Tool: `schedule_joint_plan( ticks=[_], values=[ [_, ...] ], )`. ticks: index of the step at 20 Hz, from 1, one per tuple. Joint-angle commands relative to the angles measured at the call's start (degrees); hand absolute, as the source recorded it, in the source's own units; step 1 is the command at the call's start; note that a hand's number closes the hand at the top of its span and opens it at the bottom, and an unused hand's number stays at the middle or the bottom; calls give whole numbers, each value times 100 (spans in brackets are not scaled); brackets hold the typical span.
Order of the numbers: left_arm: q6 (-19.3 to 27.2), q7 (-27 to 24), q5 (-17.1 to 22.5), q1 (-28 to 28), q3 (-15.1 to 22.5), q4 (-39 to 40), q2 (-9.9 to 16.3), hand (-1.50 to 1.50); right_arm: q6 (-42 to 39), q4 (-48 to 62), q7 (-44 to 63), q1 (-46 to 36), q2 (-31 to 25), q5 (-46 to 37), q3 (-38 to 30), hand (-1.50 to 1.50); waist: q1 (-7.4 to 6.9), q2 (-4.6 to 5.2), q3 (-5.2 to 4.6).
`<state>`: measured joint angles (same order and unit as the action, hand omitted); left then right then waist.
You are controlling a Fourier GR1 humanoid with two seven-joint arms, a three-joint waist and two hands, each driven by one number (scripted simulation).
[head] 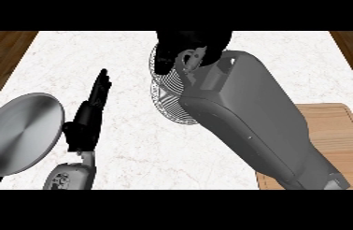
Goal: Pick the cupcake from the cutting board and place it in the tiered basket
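Grey forearm of the right arm is seen closest to the viewer, rising from the lower right and crossing diagonally toward the far middle of the bench (131,131). Its black right hand (189,49) is held over the upper tier of the wire tiered basket (169,103), which stands near the far edge of the white marbled bench. The fingers are curled downward over the basket's rim, but whether anything is pinched in them cannot be told, since the hand hides what is beneath it. The cupcake is not seen anywhere; its place cannot be told. A wooden cutting board (331,126) is laid at the right edge of the bench, partly covered by the forearm, and its visible part is bare. The left hand (89,112) is shown near the left side, fingers straight and together, pointing toward the far edge. A round metal plate (24,131) is set at the left edge, just beside that hand.
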<state>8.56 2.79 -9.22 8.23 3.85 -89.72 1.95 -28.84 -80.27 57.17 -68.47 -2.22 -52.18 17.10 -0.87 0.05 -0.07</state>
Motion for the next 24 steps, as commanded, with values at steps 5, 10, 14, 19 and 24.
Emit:
schedule_joint_plan(
  ticks=[5,10,14,19,24],
  values=[
    [252,23,-258,-204,273,-165,-188,0,1243,322,471,519,213,-77,-933,-150,-19,4,14],
    [175,-93,-103,80,238,172,-190,0,1968,828,184,480,218,595,-799,-150,-59,26,3],
    [182,178,-118,136,123,-45,-129,0,2494,310,-28,615,220,612,-1227,-150,9,-3,9],
    [105,-76,-109,-196,168,-60,-88,0,3082,-305,187,1005,154,271,-1682,-150,95,-18,8],
    [154,-50,8,-287,-22,-150,-31,0,2421,-1567,633,1475,-407,758,-2524,-150,238,-73,13]
  ],
)
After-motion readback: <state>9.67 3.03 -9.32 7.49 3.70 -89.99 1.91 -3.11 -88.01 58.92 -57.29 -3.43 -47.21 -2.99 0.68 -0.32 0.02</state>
